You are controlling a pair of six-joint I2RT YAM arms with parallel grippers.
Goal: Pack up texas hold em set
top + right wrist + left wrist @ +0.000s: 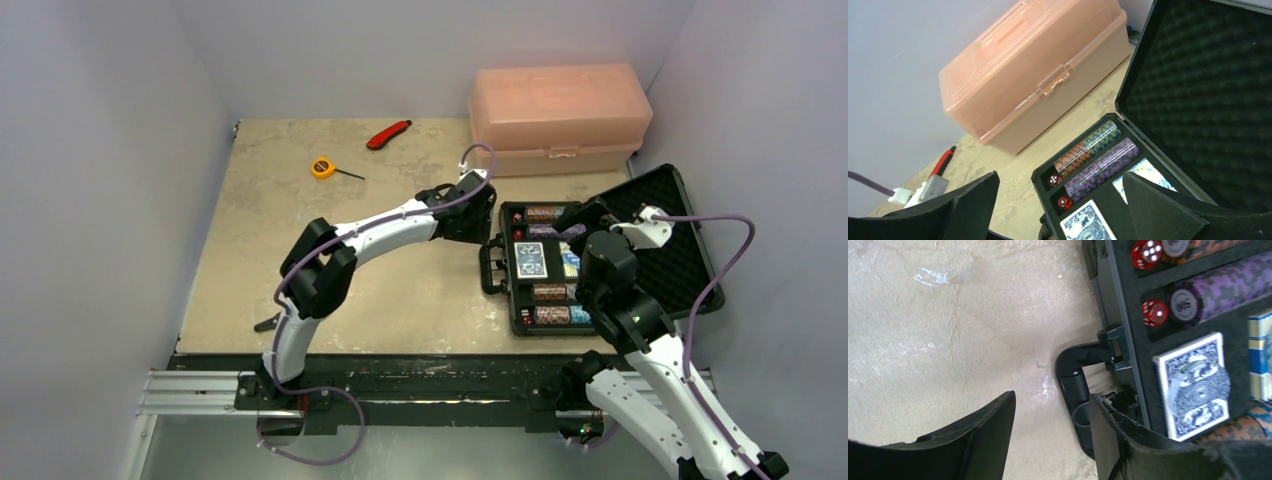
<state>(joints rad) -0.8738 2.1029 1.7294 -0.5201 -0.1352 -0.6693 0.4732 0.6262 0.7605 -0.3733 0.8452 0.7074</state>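
The black case lies open at the right of the table, its foam-lined lid tilted back. Inside are chip rolls, blue card decks and red dice. My left gripper is half open and empty, low beside the case's black handle; one finger sits just right of the handle. My right gripper is open and empty, hovering above the case's tray. The dice also show in the right wrist view.
A translucent pink box stands at the back right, close behind the case lid. A red utility knife and a yellow tape measure lie at the back of the table. A small dark tool lies near the left arm's base.
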